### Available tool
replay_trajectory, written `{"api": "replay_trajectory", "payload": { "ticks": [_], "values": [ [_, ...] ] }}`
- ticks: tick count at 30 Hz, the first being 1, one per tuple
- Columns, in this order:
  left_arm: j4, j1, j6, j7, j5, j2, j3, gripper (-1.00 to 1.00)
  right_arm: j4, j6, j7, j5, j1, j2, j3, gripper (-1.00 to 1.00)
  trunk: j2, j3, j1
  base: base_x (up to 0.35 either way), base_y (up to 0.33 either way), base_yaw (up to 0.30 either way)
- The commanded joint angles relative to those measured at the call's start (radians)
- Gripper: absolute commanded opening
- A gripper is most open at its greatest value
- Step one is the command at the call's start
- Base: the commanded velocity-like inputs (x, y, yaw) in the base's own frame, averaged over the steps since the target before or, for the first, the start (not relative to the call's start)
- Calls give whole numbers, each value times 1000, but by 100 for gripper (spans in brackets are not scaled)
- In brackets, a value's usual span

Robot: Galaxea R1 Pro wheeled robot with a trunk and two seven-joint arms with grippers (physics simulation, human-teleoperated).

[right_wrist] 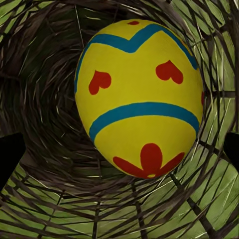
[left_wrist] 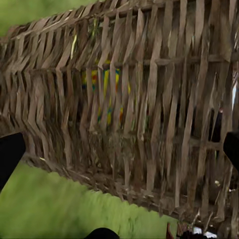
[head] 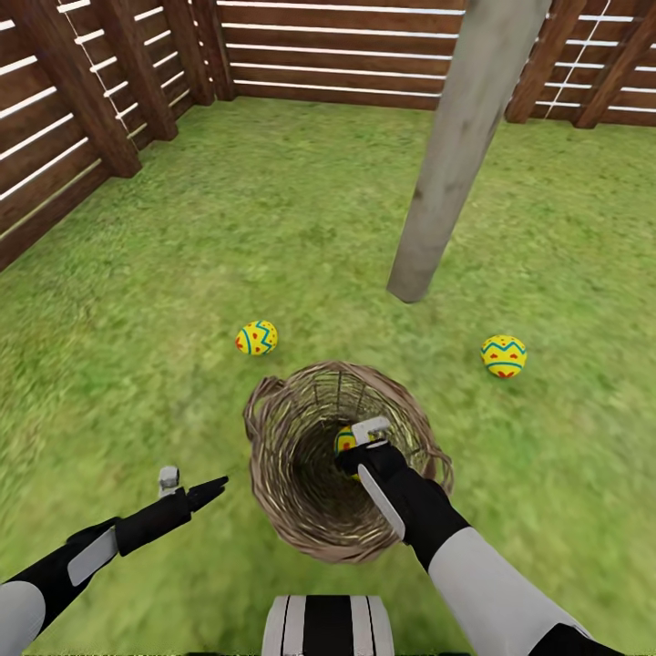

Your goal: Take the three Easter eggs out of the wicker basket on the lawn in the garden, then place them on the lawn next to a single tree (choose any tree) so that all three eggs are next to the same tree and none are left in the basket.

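Note:
The wicker basket stands on the lawn just in front of me. My right gripper reaches down into it, open. A yellow Easter egg with blue bands and red marks sits between the two fingertips without touching them. That egg also peeks out beside the gripper from above. Two more Easter eggs lie on the grass, one just beyond the basket and one to the right, both near the pale tree trunk. My left gripper is open beside the basket's left wall.
A brown slat fence bounds the lawn at the back and along the left side. The tree trunk leans up out of the picture at the right of centre. Open grass stretches to the left of the basket and between the two eggs.

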Motion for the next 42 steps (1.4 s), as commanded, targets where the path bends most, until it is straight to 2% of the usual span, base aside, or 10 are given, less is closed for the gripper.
{"api": "replay_trajectory", "payload": {
  "ticks": [1,13,42],
  "values": [
    [0,-1,11,-2,11,1,-7,100,-1,3,-10,-10,-1,0,3,100,-8,-5,4,0,0,0],
    [0,-1,12,-4,12,1,-7,100,-3,3,-12,-10,-1,0,5,100,-92,-57,50,0,0,0],
    [1,-1,13,-5,12,1,-8,100,-6,0,-28,-9,-1,-2,7,100,-92,-58,50,12,-10,0]
  ]
}}
